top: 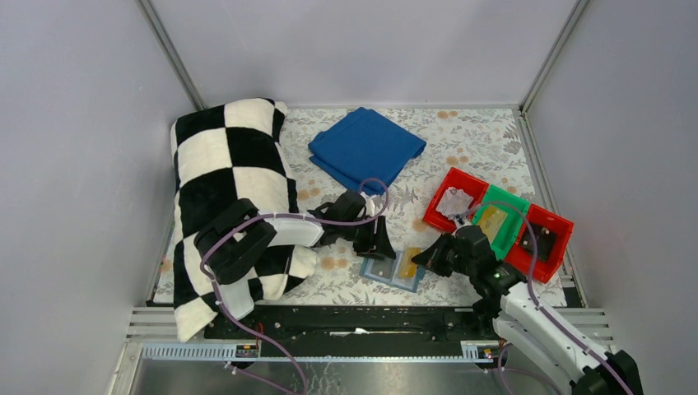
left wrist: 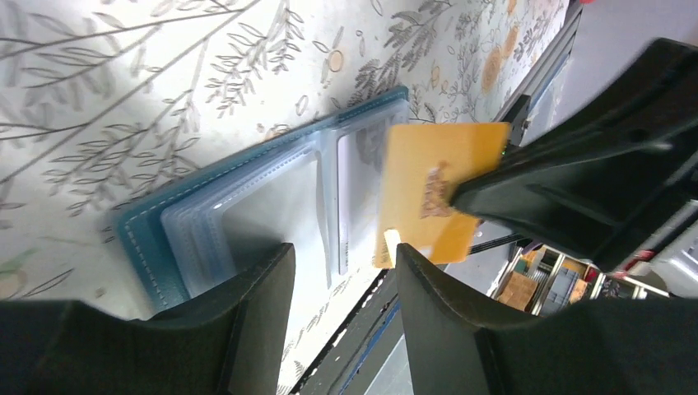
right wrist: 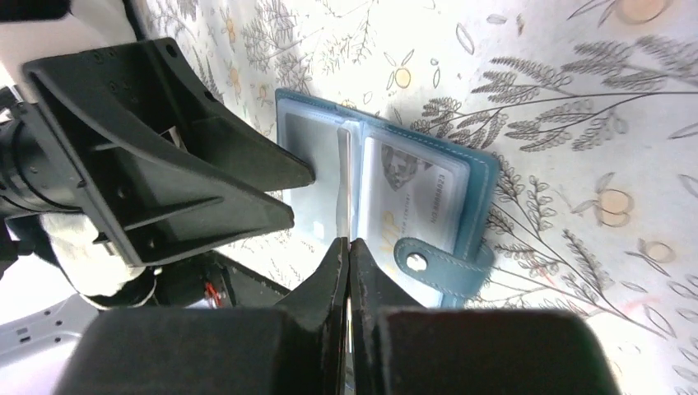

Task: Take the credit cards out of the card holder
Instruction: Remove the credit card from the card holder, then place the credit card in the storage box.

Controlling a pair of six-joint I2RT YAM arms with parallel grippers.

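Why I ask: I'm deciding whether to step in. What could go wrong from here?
The right gripper pinches the yellow card near one edge only, so it might twist or slip out. The left gripper, open, bears on just one page of the card holder, so the holder might lift or slide with the card.

Teal card holder [left wrist: 138, 243], yellow card [left wrist: 424, 169], floral tablecloth [left wrist: 123, 82].

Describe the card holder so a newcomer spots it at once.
On the floral table, near edge, left of the red and green bins, lies the card holder. It's a small open teal booklet with clear sleeves, unlike the bigger, folded blue cloth farther back.
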